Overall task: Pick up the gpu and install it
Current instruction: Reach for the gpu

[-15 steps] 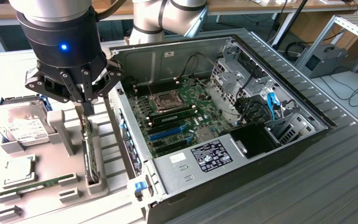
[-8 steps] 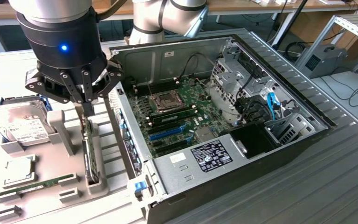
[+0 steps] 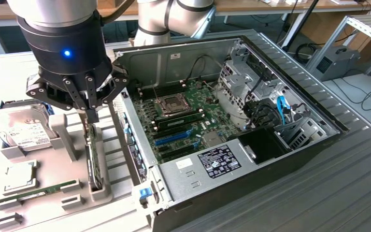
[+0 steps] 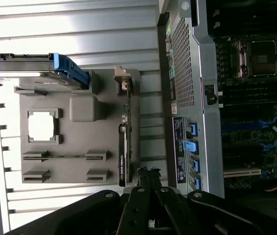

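Your gpu (image 3: 94, 159), a dark flat card with a silver end bracket, stands on edge in the grey plastic holder tray (image 3: 50, 162) just beside the open black computer case (image 3: 250, 159), likely leaving its top edge free to pinch. Its long axis runs along the case's nearest wall. The black tool (image 3: 94, 117) hangs closed over that edge.
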You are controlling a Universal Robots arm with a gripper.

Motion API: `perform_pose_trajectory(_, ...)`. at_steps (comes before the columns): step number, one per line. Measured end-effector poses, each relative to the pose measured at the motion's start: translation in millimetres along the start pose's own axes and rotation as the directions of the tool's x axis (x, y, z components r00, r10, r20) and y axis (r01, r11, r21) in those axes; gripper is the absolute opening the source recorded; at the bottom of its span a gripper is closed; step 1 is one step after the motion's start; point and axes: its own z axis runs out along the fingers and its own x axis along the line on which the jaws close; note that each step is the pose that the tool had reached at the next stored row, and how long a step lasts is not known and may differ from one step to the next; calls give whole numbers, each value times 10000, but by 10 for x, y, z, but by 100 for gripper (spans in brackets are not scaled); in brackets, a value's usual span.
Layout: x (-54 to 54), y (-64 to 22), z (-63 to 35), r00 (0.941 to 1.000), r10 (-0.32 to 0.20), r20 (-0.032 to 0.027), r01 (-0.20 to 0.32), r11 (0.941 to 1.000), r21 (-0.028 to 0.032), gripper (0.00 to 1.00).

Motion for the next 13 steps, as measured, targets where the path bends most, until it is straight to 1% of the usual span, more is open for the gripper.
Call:
perform_pose_trajectory(8,-6,-75,-2,10000,0,0,0,10000,1,11)
perform_pose_trajectory(13,-7,-87,-2,10000,0,1,0,10000,1,11)
